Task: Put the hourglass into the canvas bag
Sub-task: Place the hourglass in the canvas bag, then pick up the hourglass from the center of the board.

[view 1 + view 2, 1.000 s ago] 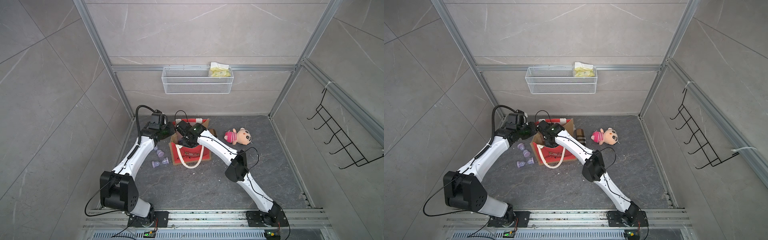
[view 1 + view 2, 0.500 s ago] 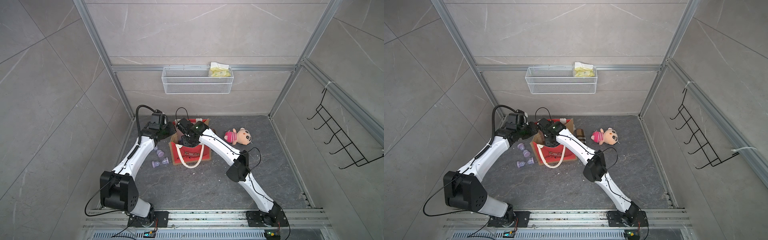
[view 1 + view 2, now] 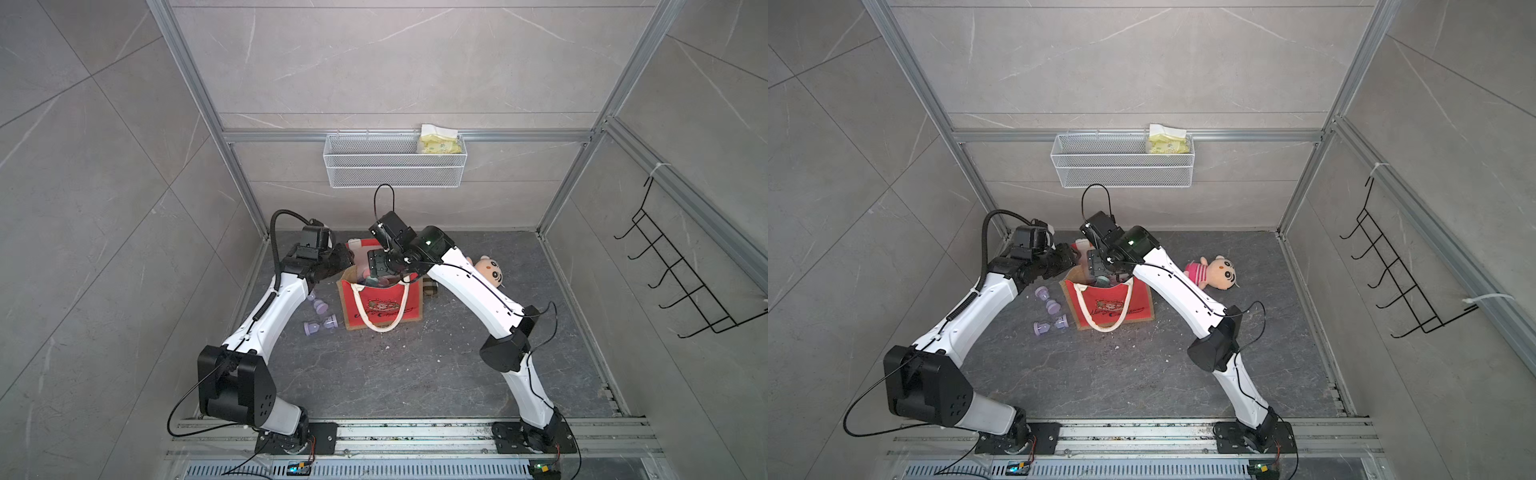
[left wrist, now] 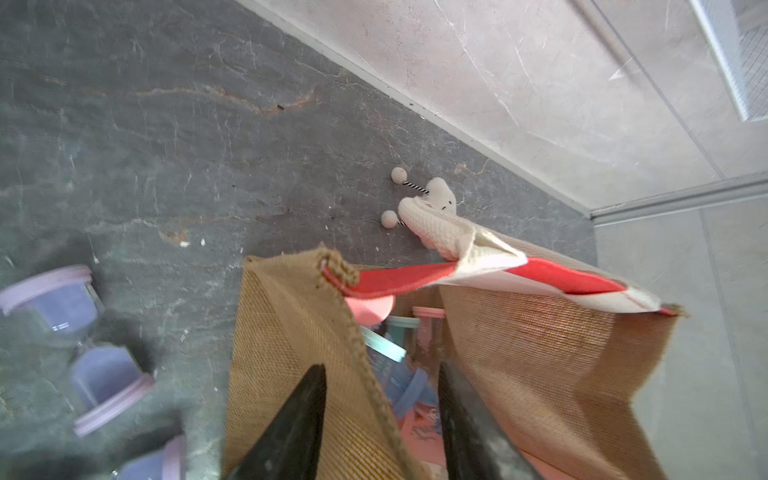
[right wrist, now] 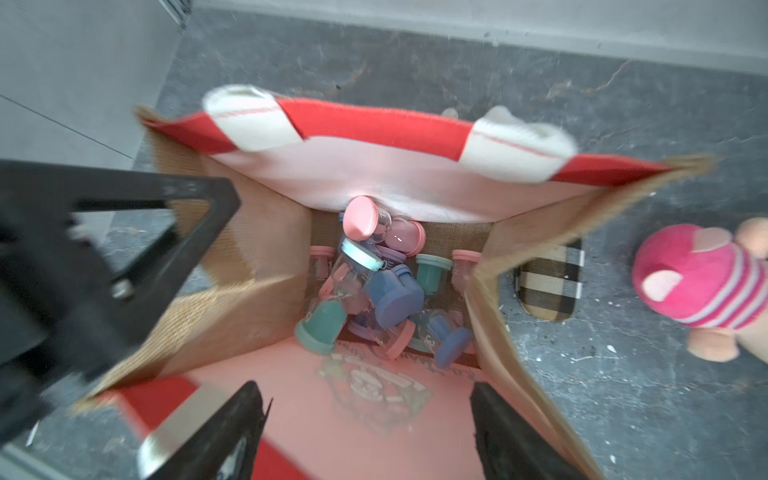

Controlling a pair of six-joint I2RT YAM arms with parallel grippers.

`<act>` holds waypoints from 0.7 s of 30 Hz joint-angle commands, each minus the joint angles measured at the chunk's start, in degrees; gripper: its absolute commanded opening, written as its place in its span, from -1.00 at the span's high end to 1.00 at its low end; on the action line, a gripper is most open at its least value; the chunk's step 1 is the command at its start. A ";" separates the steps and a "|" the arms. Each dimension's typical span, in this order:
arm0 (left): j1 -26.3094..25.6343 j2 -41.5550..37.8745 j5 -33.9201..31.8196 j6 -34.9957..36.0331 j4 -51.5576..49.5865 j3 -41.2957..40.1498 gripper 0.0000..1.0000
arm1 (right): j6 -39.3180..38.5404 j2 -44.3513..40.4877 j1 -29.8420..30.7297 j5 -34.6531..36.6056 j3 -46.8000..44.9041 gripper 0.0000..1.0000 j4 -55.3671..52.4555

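**Canvas bag** [image 3: 380, 305]: upright on the worktop [image 3: 415, 374], mouth open.
**Hourglasses** [image 5: 374, 282]: several heaped on the bag's bottom.
**Purple hourglasses** [image 3: 1050, 326]: two, lying on the worktop just beside the bag, on the left arm's side.
**Right tool** [image 5: 363, 390]: jaws apart, empty, above the mouth.
**Left tool** [image 4: 382, 370]: jaws apart, astride the burlap rim [image 4: 353, 332], not clamped.
**Step, judged:** a drop into the bag looks complete.
**Next move calls for:** lifting clear of the rim, then fetching a purple hourglass.

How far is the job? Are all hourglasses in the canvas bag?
Mostly done: several hourglasses lie inside the canvas bag. In hand: nothing; the right tool hangs open above the bag's mouth, and the left tool stands open astride its burlap side. Remaining: two purple hourglasses on the floor beside the bag.
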 commanded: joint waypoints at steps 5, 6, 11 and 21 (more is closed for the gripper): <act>0.63 -7.56 -3.89 2.90 -7.63 3.83 -0.56 | -6.54 -8.52 6.37 1.47 -5.21 -0.65 6.96; 0.89 -8.37 -4.80 3.31 -9.79 4.12 -0.65 | -7.61 -8.79 7.80 1.85 -5.32 -0.67 7.71; 1.92 -16.45 -11.44 5.07 -15.62 0.12 -0.93 | -10.57 -6.55 12.80 -0.05 -5.02 -0.69 10.10; 4.83 -27.87 -27.65 5.97 -33.10 -0.63 -0.99 | -12.60 6.49 18.84 -1.91 5.14 -0.71 11.10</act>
